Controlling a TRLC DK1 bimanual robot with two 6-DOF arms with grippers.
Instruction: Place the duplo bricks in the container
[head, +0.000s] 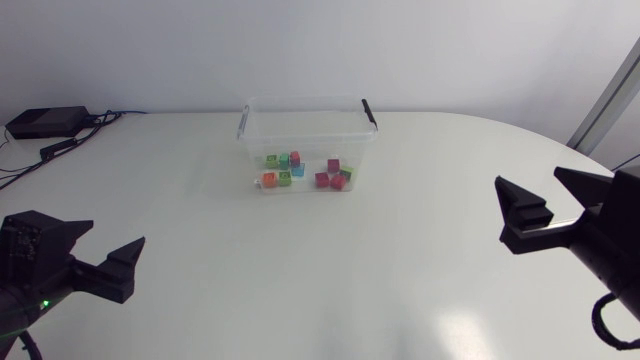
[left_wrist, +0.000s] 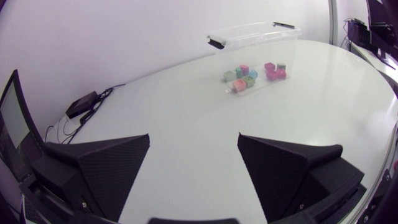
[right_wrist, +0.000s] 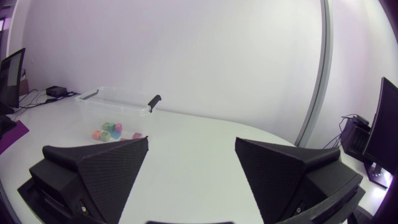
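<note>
A clear plastic container (head: 306, 128) with black handle clips stands at the back middle of the white table. Several duplo bricks (head: 300, 172) in green, pink, red, blue and orange lie inside it. In the left wrist view the container (left_wrist: 255, 34) and the bricks (left_wrist: 254, 75) lie far ahead of the fingers. The container (right_wrist: 115, 101) and bricks (right_wrist: 112, 130) show ahead in the right wrist view too. My left gripper (head: 108, 257) hangs open and holds nothing near the front left. My right gripper (head: 552, 200) stands open with nothing between its fingers at the right.
A black box (head: 45, 122) with cables (head: 60, 145) lies at the table's back left corner. The white table (head: 320, 290) stretches bare between the two grippers.
</note>
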